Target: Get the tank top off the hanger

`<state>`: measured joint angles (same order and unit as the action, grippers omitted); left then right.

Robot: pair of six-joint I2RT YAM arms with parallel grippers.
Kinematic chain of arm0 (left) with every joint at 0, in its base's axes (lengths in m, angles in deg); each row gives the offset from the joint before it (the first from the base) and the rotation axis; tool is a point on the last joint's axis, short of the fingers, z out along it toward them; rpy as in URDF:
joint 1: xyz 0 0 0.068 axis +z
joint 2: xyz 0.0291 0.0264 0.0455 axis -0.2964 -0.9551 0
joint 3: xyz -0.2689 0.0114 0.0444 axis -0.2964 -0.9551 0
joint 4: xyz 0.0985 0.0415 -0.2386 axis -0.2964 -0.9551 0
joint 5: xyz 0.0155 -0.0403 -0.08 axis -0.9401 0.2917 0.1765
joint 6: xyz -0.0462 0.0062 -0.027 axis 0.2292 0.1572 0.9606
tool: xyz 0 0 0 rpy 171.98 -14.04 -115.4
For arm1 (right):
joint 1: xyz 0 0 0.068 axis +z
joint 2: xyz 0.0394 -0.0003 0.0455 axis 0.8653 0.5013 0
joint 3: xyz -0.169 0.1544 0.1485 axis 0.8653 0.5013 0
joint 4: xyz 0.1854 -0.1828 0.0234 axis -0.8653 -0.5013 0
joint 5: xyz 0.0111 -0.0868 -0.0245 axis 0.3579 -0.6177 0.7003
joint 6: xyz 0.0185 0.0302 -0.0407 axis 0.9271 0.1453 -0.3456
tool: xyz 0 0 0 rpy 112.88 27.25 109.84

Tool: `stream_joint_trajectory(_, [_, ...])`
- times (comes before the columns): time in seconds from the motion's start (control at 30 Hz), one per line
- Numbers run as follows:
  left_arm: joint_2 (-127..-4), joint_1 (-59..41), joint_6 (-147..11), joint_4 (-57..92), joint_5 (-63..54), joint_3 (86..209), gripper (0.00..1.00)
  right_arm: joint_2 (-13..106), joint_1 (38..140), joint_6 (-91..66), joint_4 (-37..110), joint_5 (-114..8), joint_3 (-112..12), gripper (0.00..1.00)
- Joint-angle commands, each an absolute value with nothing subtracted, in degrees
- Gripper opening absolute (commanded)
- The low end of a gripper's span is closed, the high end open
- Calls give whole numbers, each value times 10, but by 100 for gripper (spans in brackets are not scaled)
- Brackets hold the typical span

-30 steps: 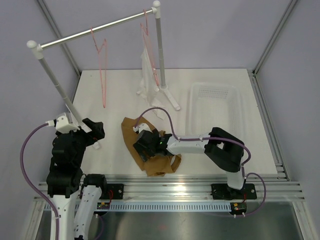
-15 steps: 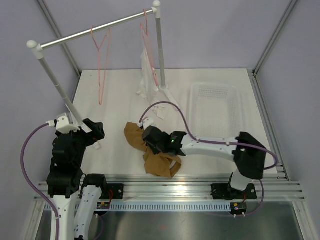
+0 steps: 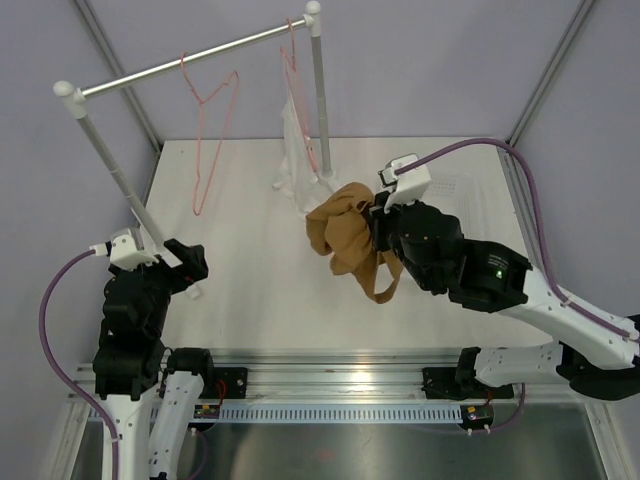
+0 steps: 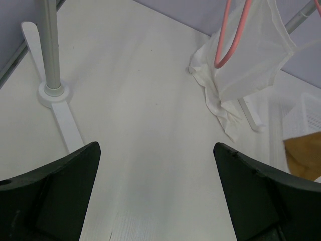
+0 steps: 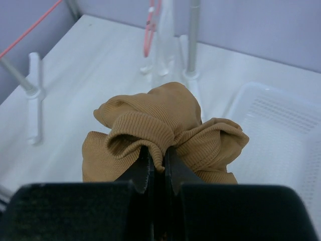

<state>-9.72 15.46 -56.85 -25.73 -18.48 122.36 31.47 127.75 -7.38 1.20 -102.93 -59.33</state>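
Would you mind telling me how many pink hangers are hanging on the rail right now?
2. The bare hanger hangs on the rail left of its middle. The second hanger, draped with white cloth, hangs by the right post. None appears hidden.

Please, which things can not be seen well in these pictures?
Top view: basket, mostly under the right arm.
Right wrist view: tank top, its lower part behind the right gripper.
Left wrist view: white-draped hanger, its hook cut off by the top edge.
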Motion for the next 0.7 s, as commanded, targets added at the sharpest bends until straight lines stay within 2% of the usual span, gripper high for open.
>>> stream_joint_trajectory(0.0, [-86, 157, -574, -233, -195, 1224, 99, 306, 1260, -117, -40, -1165, -639, 0])
stream_joint_trajectory(0.33, [-96, 164, -568, -238, -216, 1227, 99, 331, 971, -125, -16, -1002, -603, 0])
stream_joint_trajectory(0.5, [-94, 166, -570, -239, -212, 1226, 99, 420, 819, -97, 35, -815, -553, 0])
stream_joint_trajectory(0.6, [-93, 166, -569, -239, -213, 1225, 99, 470, 773, -89, 67, -801, -523, 1])
stream_joint_trajectory(0.67, [-95, 166, -570, -238, -211, 1225, 99, 490, 763, -79, 78, -773, -509, 4])
